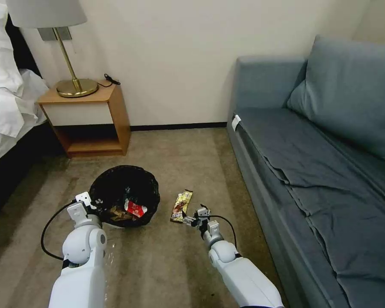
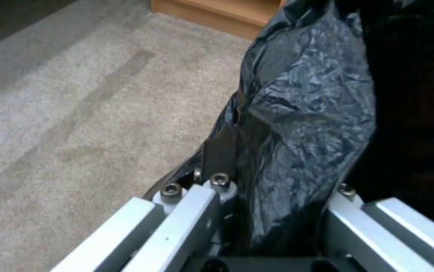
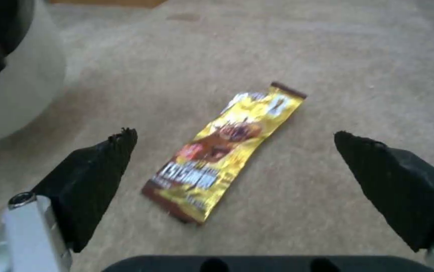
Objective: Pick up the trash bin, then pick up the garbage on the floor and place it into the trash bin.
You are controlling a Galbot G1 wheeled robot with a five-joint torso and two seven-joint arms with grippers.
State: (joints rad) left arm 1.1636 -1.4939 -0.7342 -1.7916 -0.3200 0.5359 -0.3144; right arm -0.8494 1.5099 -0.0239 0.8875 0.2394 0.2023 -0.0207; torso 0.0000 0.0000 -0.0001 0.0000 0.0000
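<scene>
right gripper (image 3: 234, 147) spread wide | gold wrapper (image 3: 224, 151) framed just ahead, long axis between fingers | bin (image 1: 125, 194) rim clamped by left gripper (image 1: 90, 205)

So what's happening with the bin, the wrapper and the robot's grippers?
Trash bin: upright, litter inside.
Gold wrapper: flat on the carpet.
Left gripper: shut on the bin's bagged rim.
Right gripper: open, hovering over the wrapper.
</scene>
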